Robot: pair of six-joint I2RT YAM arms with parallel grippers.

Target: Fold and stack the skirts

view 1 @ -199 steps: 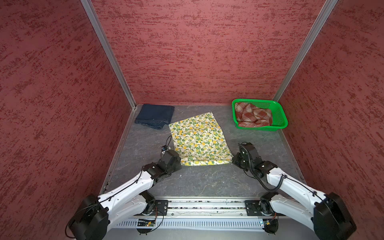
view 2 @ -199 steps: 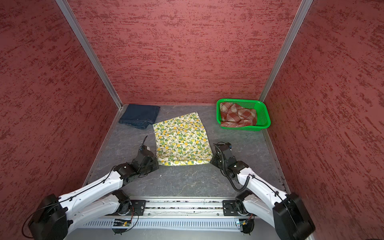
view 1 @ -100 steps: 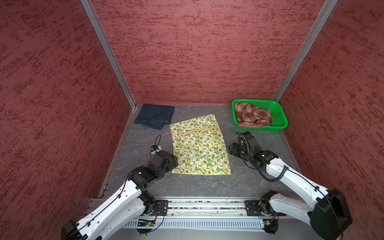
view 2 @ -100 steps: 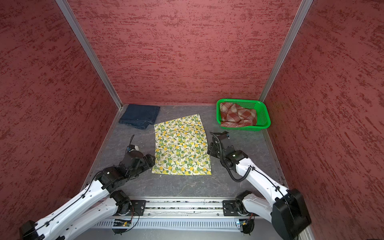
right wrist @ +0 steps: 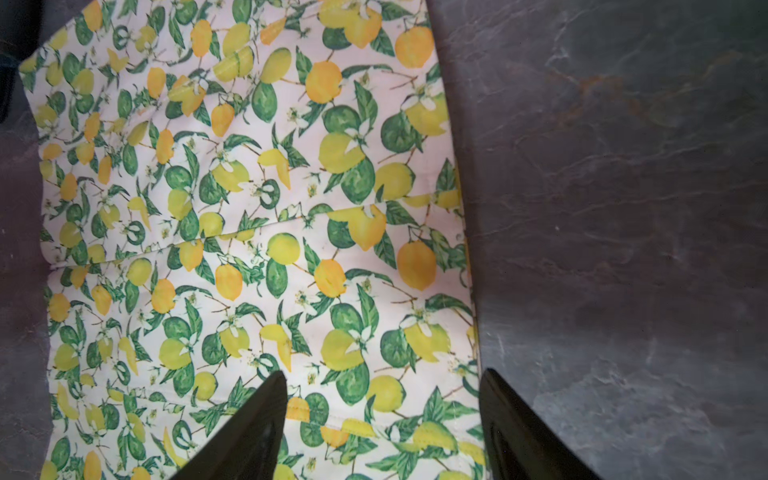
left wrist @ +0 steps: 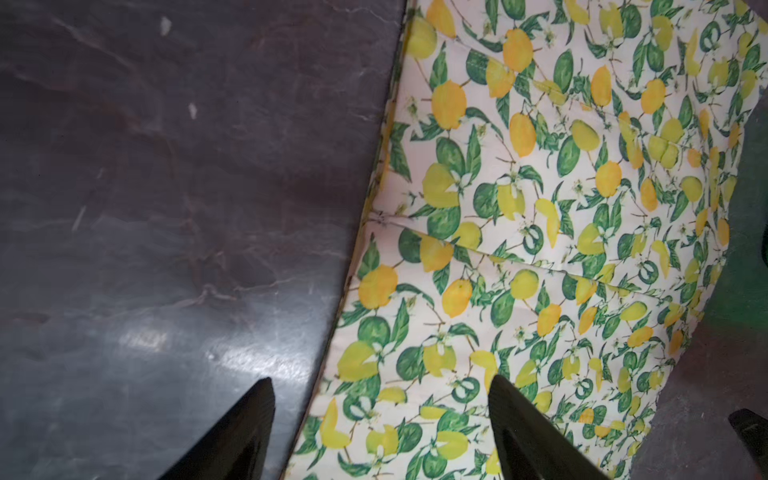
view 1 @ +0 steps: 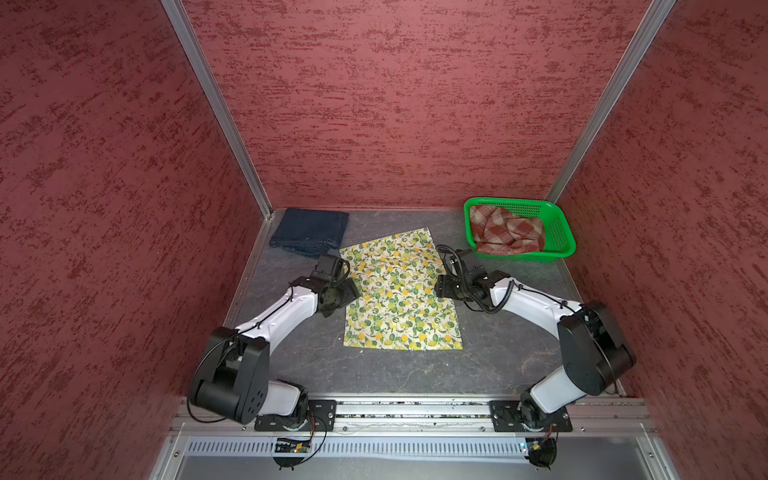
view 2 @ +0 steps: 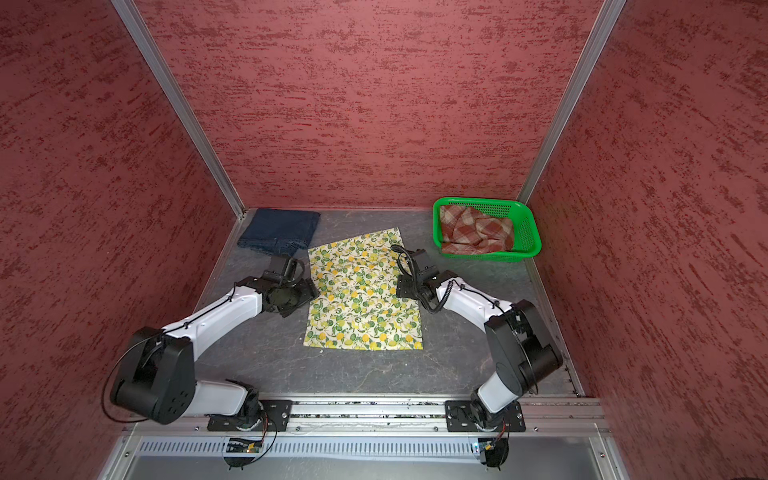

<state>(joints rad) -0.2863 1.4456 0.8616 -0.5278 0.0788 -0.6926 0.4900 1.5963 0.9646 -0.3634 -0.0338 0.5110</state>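
Note:
The cream lemon-print skirt (view 1: 399,291) (view 2: 361,291) lies spread flat in the middle of the table. My left gripper (view 1: 347,291) (left wrist: 380,386) hovers open over its left side edge, one finger above cloth (left wrist: 540,208) and one above bare table. Over the right side edge, my right gripper (view 1: 442,286) (right wrist: 382,374) stands open the same way above the print (right wrist: 249,208). Neither holds anything. The dark denim skirt (view 1: 309,228) (view 2: 280,230) lies folded in the far left corner. The rust-red plaid skirt (view 1: 505,228) (view 2: 476,232) sits crumpled in the basket.
A green perforated basket (view 1: 565,245) (view 2: 532,241) stands at the far right against the wall. Red textured walls close in the dark grey table (view 1: 395,374) on three sides. An aluminium rail (view 1: 415,409) with both arm bases runs along the front.
Both grippers opened and let go of the lemon skirt, which now lies stretched longer toward the front. Both arms moved from its near corners back to its side edges.

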